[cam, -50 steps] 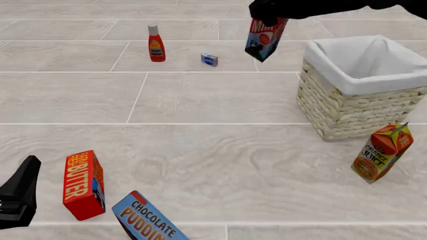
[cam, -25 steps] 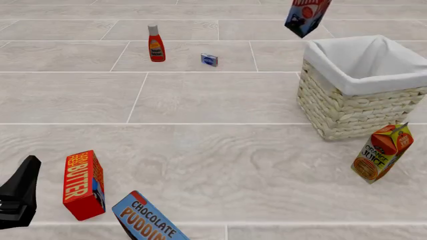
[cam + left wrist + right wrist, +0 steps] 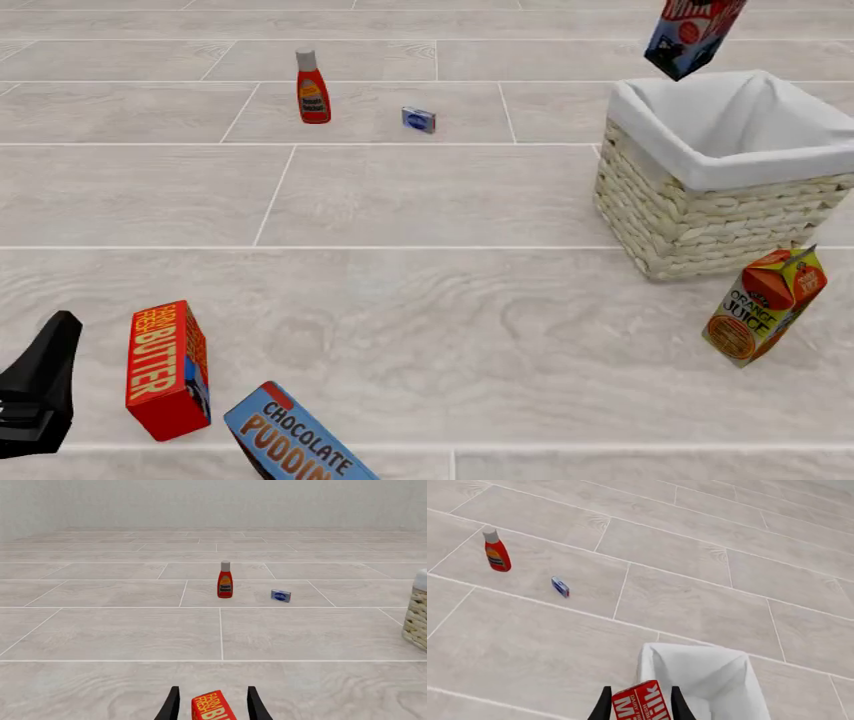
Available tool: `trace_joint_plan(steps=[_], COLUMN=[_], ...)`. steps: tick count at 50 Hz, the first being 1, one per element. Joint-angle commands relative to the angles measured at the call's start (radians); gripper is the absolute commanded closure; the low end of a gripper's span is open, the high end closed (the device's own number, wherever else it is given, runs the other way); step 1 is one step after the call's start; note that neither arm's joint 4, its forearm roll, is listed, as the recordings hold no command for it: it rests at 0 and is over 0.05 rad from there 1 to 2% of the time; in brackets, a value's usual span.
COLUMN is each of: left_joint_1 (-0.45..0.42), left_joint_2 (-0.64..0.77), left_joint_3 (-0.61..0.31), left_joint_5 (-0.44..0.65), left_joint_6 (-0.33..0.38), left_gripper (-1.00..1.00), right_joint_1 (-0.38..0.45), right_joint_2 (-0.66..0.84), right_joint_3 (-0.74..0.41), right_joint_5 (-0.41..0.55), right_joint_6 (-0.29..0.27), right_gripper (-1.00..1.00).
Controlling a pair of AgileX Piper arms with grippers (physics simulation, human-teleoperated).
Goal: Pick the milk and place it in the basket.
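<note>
The milk (image 3: 691, 32), a red and dark blue carton, hangs tilted in the air over the far left rim of the basket (image 3: 694, 220), its top cut off by the front view's upper edge. In the right wrist view my right gripper (image 3: 640, 690) is shut on the milk (image 3: 642, 704), with the basket's white lining (image 3: 694, 672) below it. The right gripper itself is out of the front view. My left gripper (image 3: 40, 395) rests low at the near left, open (image 3: 213, 690) and holding nothing. The basket's edge (image 3: 419, 611) also shows in the left wrist view.
A red butter box (image 3: 167, 370) stands just right of the left gripper, and a chocolate pudding box (image 3: 294, 440) lies at the near edge. An orange juice carton (image 3: 763, 305) leans in front of the basket. A ketchup bottle (image 3: 312, 88) and a small blue box (image 3: 419, 119) sit far back.
The milk has travelled up and to the right, from left of the basket to above its far left rim. The right gripper has left the front view. The left arm stayed still.
</note>
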Motion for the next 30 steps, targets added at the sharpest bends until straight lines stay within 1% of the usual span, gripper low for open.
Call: trace_joint_plan(steps=[1, 11, 21, 30], left_joint_1=[0.000, 0.000, 0.000, 0.000], left_joint_2=[0.000, 0.000, 0.000, 0.000], left_joint_3=[0.000, 0.000, 0.000, 0.000], left_joint_5=[0.000, 0.000, 0.000, 0.000], left_joint_6=[0.000, 0.000, 0.000, 0.000], left_gripper=[-1.00, -1.00, -1.00, -1.00], right_joint_1=[-0.071, -0.121, -0.159, -0.175], right_joint_2=[0.007, 0.039, 0.078, 0.120], right_joint_3=[0.003, -0.006, -0.007, -0.017], right_joint_5=[-0.031, -0.046, -0.061, -0.070], right_joint_6=[0.009, 0.003, 0.019, 0.038], right_gripper=[1.00, 1.00, 1.00, 1.00])
